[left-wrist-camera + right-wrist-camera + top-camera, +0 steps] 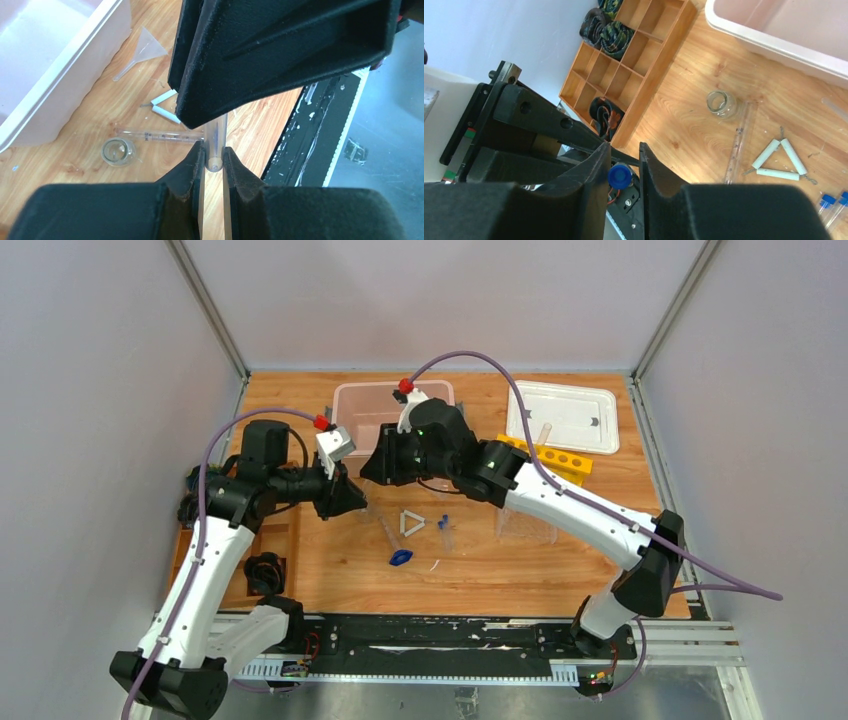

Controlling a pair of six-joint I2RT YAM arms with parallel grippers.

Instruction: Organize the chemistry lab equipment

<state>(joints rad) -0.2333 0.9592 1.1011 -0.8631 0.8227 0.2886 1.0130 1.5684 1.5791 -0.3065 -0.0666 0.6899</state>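
A small clear tube (215,142) with a blue cap (619,176) hangs in the air between my two grippers. My left gripper (214,151) is shut on the tube's rounded bottom end. My right gripper (624,157) is open, its jaws standing on either side of the cap with a gap on one side. In the top view both grippers (352,496) (374,468) meet above the table in front of the pink bin (352,405). On the wood lie a white triangle (411,524), more capped tubes (443,526), a funnel (148,49), a small beaker (118,151) and a graduated cylinder with a blue base.
A yellow tube rack (557,458) and a clear rack (526,526) stand under the right arm. The white lid (563,416) lies at the back right. A wooden compartment tray (624,65) holding rolled dark items sits at the left edge.
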